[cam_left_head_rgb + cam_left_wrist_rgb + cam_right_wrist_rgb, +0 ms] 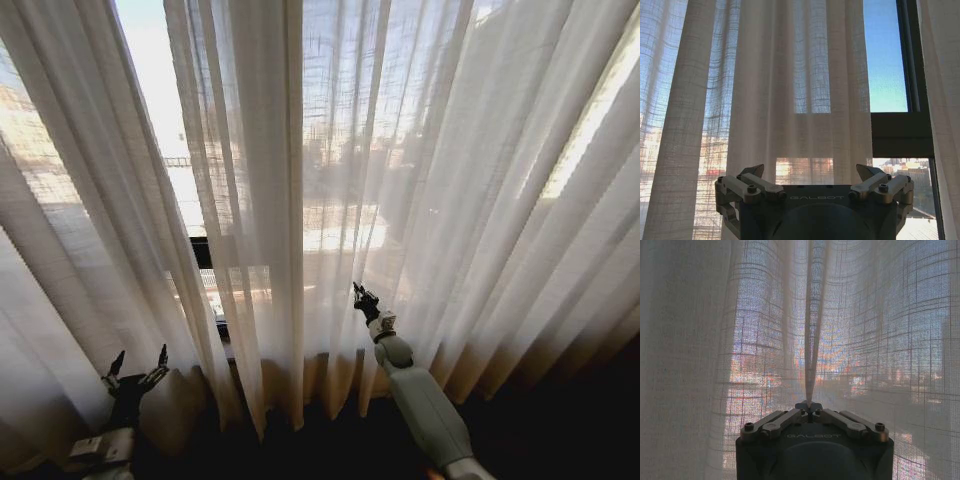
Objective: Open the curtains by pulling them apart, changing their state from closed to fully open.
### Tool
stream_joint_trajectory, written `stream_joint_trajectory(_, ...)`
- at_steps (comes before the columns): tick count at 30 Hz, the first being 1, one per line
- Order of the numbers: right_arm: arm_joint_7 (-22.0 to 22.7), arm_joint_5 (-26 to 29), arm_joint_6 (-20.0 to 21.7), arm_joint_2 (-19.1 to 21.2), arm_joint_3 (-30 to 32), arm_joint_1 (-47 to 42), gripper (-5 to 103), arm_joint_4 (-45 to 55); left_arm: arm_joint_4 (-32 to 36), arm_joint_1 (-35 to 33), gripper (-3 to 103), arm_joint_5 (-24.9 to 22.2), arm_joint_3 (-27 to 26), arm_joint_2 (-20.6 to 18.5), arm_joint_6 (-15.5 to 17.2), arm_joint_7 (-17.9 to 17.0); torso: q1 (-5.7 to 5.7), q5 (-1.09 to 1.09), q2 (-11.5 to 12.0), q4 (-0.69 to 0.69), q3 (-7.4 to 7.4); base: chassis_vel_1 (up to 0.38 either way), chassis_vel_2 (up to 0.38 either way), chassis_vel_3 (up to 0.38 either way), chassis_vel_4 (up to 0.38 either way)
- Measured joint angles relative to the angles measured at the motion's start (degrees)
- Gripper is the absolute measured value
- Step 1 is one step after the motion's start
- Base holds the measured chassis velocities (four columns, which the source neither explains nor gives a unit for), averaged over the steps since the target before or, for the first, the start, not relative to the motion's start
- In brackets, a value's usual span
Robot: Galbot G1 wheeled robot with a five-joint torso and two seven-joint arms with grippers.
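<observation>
We are seeing the right gripper reaching forward into the sheer curtains, its fingers closed and pinching a single vertical pleat that is rising straight up from between the fingertips. We judge this hold is meant to give the arm a firm purchase on the fabric so the panel can be drawn sideways. The left gripper is sitting low and back from the cloth with its fingers spread wide and nothing between them; the curtain fabric is hanging just ahead of it, apart from the tips. A narrow gap is already showing above and ahead of the left gripper, so the curtains are only partly parted. The left wrist view is showing the window frame and open sky through that gap, while the right wrist view is revealing the pinch itself, which the head view is leaving too small to confirm.
</observation>
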State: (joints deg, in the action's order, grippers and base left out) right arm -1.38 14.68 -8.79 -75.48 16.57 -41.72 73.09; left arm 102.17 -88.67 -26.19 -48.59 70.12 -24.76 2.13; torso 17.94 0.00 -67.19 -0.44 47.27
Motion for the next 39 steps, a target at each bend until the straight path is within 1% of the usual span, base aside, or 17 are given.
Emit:
stream_joint_trajectory(6, -0.5, 0.4, -0.3, -0.2, 0.9, -0.2, 0, -0.1, 0.0, 0.0, 100, 0.0, 0.0, 0.0, 0.0, 0.0, 0.00, 0.00, 0.0, 0.00, 0.00, 0.000, 0.000, 0.000, 0.000)
stream_joint_trajectory(7, -1.3, 0.3, -0.7, -0.2, 1.5, -0.3, 0, -0.1, 0.0, 0.0, 100, 0.0, 0.0, 0.0, 0.0, 0.0, 0.00, 0.00, 0.0, 0.00, 0.00, 0.000, 0.000, 0.000, 0.000)
stream_joint_trajectory(13, -3.1, 1.1, -1.8, 0.2, 2.2, -0.8, 0, -0.1, 0.0, 0.0, 100, 0.0, 0.0, 0.0, 0.0, 0.0, 0.00, 0.00, 0.0, 0.00, 0.00, 0.000, 0.000, 0.000, 0.000)
stream_joint_trajectory(17, -4.2, 2.7, -1.6, 0.7, 2.8, -1.0, 0, -0.1, 0.0, 0.0, 100, 0.0, 0.0, 0.0, 0.0, 0.0, 0.00, 0.00, 0.0, 0.00, 0.00, 0.000, 0.000, 0.000, 0.000)
stream_joint_trajectory(25, -5.0, 3.4, -1.2, 1.4, 3.7, -1.1, 0, -0.3, 0.0, 0.0, 100, 0.0, 0.0, 0.0, 0.0, 0.0, 0.00, 0.00, 0.0, 0.01, 0.00, -0.013, -0.016, 0.008, 0.014)
stream_joint_trajectory(32, -5.2, 4.2, -1.1, 2.0, 4.4, -1.3, 0, -0.2, 0.0, 0.0, 100, 0.0, 0.0, 0.0, 0.0, 0.0, 0.00, 0.00, 0.0, 0.00, 0.00, -0.124, -0.140, 0.138, 0.126)
stream_joint_trajectory(39, -5.9, 4.6, -1.1, 2.6, 5.3, -1.7, 0, -0.2, 0.0, 0.0, 100, 0.0, 0.0, 0.0, 0.0, 0.0, 0.00, 0.00, 0.0, -0.01, 0.00, -0.249, -0.252, 0.248, 0.253)
